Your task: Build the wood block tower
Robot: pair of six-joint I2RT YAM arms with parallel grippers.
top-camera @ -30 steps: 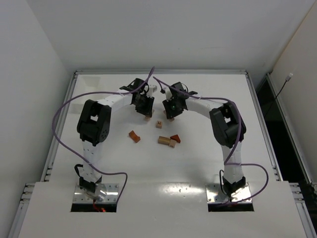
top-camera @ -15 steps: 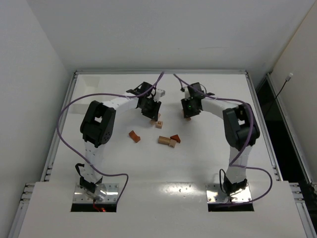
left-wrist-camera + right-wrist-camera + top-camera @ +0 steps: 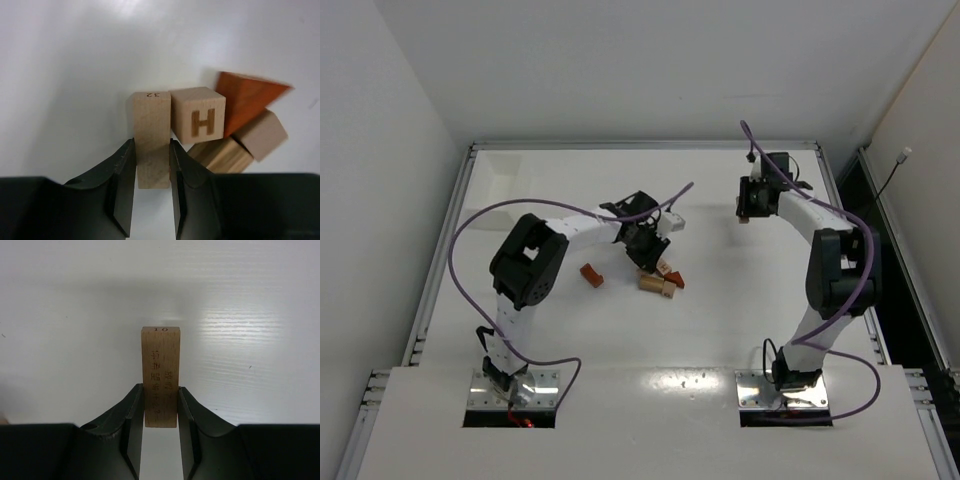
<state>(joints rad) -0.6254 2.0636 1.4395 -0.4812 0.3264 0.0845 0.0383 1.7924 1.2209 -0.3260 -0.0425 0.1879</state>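
My left gripper (image 3: 151, 148) is shut on a pale tan rectangular block marked 32 (image 3: 151, 125), held right beside a pale cube with an H (image 3: 198, 115). The cube touches a reddish-brown wedge (image 3: 246, 98) and two pale blocks (image 3: 260, 135). From above, this gripper (image 3: 651, 254) sits at the loose cluster of blocks (image 3: 662, 281). My right gripper (image 3: 160, 390) is shut on a pale tan plank marked 10 (image 3: 160, 365) over bare table. In the top view it (image 3: 745, 211) is far back right, away from the cluster. No stacked tower shows.
A separate reddish-brown block (image 3: 590, 274) lies left of the cluster. A white shallow tray (image 3: 506, 168) sits at the back left corner. Metal rails (image 3: 840, 230) edge the table.
My left gripper moved right and nearer with its block, up to the cluster. My right gripper swung right and back with its plank, away from the blocks.
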